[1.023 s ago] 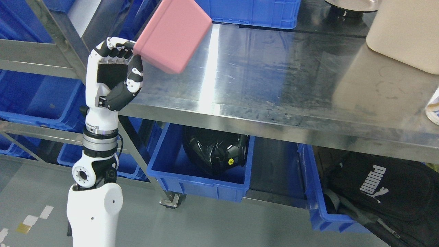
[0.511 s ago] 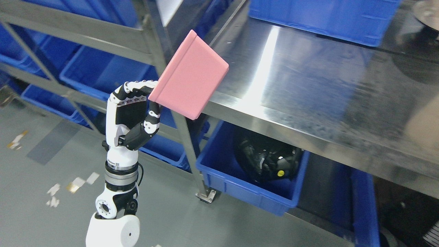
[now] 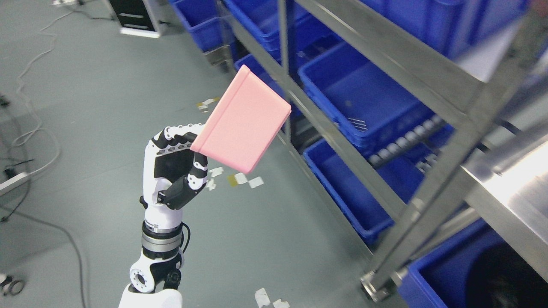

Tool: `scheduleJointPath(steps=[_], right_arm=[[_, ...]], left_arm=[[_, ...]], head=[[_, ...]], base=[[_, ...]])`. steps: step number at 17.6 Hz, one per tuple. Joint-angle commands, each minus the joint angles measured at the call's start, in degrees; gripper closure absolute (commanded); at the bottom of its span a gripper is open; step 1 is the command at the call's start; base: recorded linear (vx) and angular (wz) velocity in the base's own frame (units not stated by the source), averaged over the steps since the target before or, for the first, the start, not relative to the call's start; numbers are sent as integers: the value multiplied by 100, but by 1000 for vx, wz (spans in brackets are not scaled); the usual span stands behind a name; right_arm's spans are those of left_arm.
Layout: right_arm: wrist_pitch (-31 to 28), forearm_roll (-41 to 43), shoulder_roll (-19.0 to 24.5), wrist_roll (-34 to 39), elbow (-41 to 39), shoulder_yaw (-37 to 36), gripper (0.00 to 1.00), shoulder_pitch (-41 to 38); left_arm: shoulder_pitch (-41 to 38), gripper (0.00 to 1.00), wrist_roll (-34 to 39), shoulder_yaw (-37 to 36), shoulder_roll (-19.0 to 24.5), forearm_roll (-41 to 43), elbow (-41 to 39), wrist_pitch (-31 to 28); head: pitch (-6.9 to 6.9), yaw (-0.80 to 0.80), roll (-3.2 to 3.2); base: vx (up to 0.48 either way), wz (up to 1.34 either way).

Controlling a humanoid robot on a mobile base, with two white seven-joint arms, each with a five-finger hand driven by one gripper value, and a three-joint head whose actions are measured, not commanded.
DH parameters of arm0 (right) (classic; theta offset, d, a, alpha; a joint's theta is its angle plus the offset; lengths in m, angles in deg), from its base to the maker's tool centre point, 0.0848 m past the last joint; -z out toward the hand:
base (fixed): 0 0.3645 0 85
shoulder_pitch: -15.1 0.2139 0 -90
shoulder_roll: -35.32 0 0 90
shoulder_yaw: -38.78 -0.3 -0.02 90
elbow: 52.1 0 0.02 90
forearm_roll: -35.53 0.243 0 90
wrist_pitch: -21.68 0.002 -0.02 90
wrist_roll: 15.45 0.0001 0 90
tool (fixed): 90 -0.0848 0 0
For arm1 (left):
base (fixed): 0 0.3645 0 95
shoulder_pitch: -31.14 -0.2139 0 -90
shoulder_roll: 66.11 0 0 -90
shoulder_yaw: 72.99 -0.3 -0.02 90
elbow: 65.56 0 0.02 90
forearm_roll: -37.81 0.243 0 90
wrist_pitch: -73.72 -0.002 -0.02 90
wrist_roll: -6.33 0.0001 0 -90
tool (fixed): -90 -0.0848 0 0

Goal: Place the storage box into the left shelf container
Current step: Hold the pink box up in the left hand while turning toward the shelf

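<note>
The storage box [image 3: 243,124] is a plain pink, flat-sided box with rounded corners and a thin seam running along its upper left edge. It is tilted, its broad face turned toward the camera, and held up in the air above the grey floor [image 3: 85,107], just left of the metal shelf [image 3: 342,137]. The left hand [image 3: 175,171] grasps it by its lower left corner at about 8 o'clock: the fingertips [image 3: 182,130] curl over the edge and the thumb [image 3: 198,169] presses from below.

At 3 o'clock from the box, blue shelf containers [image 3: 364,98] sit on the rack tiers, apart from the box. The box hides part of the shelf upright behind it. Whether the box has an opening or lid cannot be made out from this side. The lower right of the view is blurred; a steel counter [image 3: 513,192] edge and another blue bin [image 3: 445,278] are cut off there. Cables [image 3: 30,128] lie on the floor at 9 o'clock, and paper scraps [image 3: 244,179] lie below the box.
</note>
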Motion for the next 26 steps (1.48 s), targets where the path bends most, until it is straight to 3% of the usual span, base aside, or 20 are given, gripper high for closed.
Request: scheduleJointPath(steps=[1,8,26], right_arm=[[5,-9,-100,-1,-100,-26,0,-53],[5,-9,-100,-1,-100,-26,0,-53],[5,-9,-100,-1,-100,-26,0,-53]], left_arm=[[-259,100,-6,-151,93,-50,-90,54],[-329,100,-6,-98,93,-59,-90,89],[-769,99,-356,-239,93,-41,-73,89]], head=[[0,0,0],[1,0,0],[2,0,0]], base=[[283,1080],[431,960],[571,247]])
